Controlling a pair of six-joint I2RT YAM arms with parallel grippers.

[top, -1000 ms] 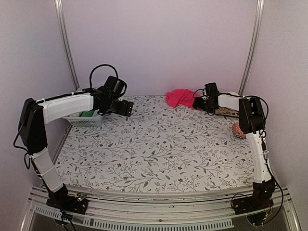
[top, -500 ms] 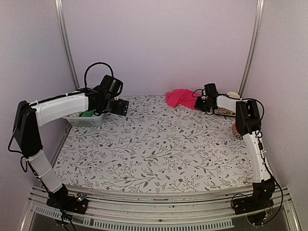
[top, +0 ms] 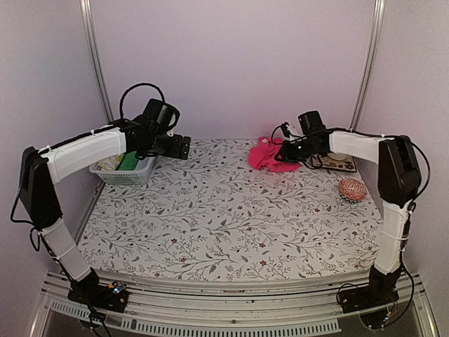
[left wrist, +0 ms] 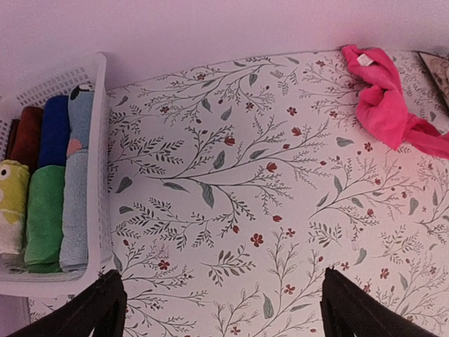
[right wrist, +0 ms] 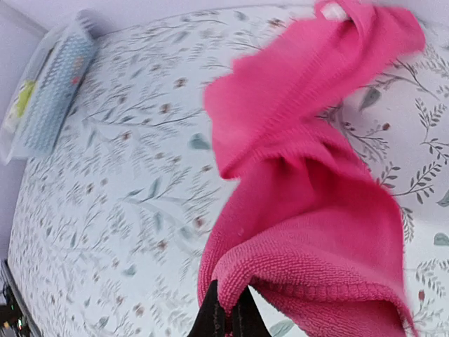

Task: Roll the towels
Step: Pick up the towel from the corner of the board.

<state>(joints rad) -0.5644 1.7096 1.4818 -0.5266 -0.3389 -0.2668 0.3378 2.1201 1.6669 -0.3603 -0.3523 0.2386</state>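
The hot pink towel (top: 264,152) hangs crumpled at the back of the table, right of centre, partly lifted off the floral surface. My right gripper (top: 281,155) is shut on a fold of the pink towel (right wrist: 316,175), with cloth bulging out between the black tips of the right gripper (right wrist: 229,298). My left gripper (top: 184,147) hovers open at the back left. In its wrist view nothing lies between the wide-apart fingers of the left gripper (left wrist: 219,281), and the pink towel (left wrist: 384,105) is far off at the upper right. A lime-yellow patterned towel (left wrist: 11,193) lies in the basket.
A white basket (top: 123,175) at the back left holds dark red, blue, green and pale blue rolls (left wrist: 45,210). A round red-orange woven pad (top: 352,189) lies at the right edge. A flat patterned board (top: 342,166) sits behind it. Walls close off the back and both sides.
My right gripper has gone from open to shut on the pink towel and raised it, dragging it a little rightward. The left arm has drifted slightly up and back.
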